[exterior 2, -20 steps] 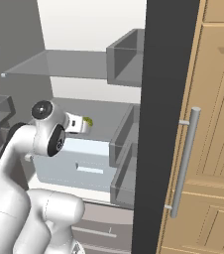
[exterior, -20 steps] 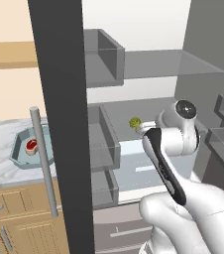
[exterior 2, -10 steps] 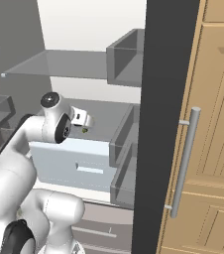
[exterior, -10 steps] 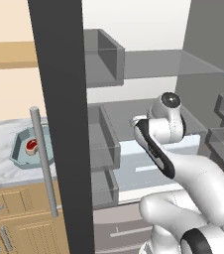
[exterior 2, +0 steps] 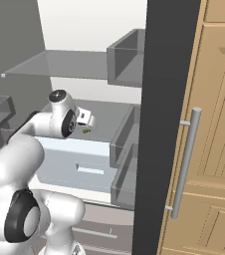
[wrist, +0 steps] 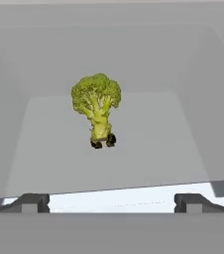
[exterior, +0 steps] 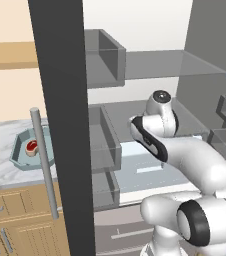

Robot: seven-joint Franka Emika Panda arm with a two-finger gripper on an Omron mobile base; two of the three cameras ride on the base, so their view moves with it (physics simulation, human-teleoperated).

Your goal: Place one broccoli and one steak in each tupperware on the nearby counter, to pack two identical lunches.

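Note:
A green broccoli stands upright on the grey fridge shelf, straight ahead of my gripper and a short way off. My two fingertips are spread wide with nothing between them, so the gripper is open. From the right base view, my gripper is reaching into the fridge just above a speck of the broccoli. Left of the fridge, on the marbled counter, sits the pale teal tupperware holding a red steak.
The dark open fridge door with its metal handle stands between the shelves and the counter. Grey door bins line the fridge's left side, a glass shelf hangs above, and a white drawer lies below. Wooden cabinets stand on the right.
My arm has stretched deeper into the fridge toward the broccoli, and the wrist now covers it in the left base view. The fingers have stayed spread.

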